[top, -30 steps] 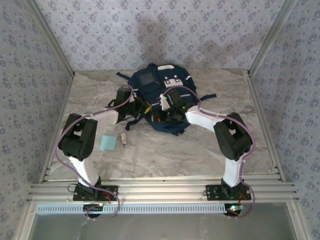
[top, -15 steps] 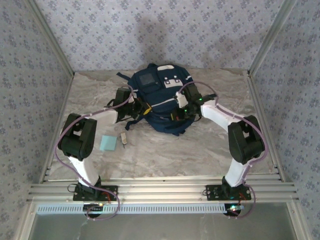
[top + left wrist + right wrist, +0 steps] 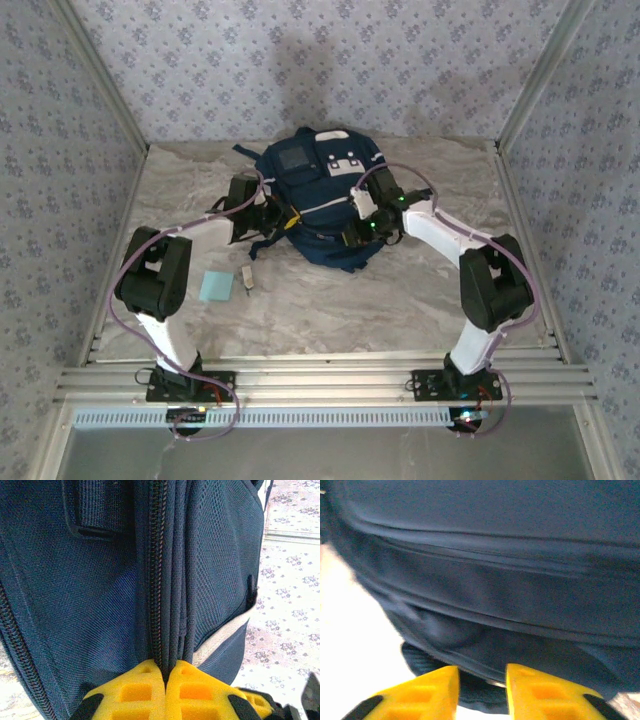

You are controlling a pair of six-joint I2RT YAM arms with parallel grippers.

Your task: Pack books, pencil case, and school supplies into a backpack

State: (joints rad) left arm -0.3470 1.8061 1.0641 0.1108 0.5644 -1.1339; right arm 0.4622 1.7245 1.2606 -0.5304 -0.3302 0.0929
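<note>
The navy backpack (image 3: 318,190) lies at the back middle of the table. My left gripper (image 3: 284,222) is at its left side, shut on a fold of fabric beside the zipper (image 3: 156,575), yellow fingertips (image 3: 145,680) pressed together. At the pack's near right edge my right gripper (image 3: 356,236) stands open, and a dark hem of the backpack (image 3: 495,555) runs across the gap between its fingers (image 3: 437,682). The light-blue pad (image 3: 214,286) and the tiny beige block (image 3: 247,277) lie on the table to the left. Books and pencil case are out of view.
Marble tabletop (image 3: 340,310) has free room in front of the backpack. Dark straps (image 3: 262,248) trail off the pack's left side. Metal frame posts and patterned walls close in the left, right and back.
My right gripper has swung from over the middle of the backpack to its near right edge, and its jaws have opened. The left gripper keeps its hold in place.
</note>
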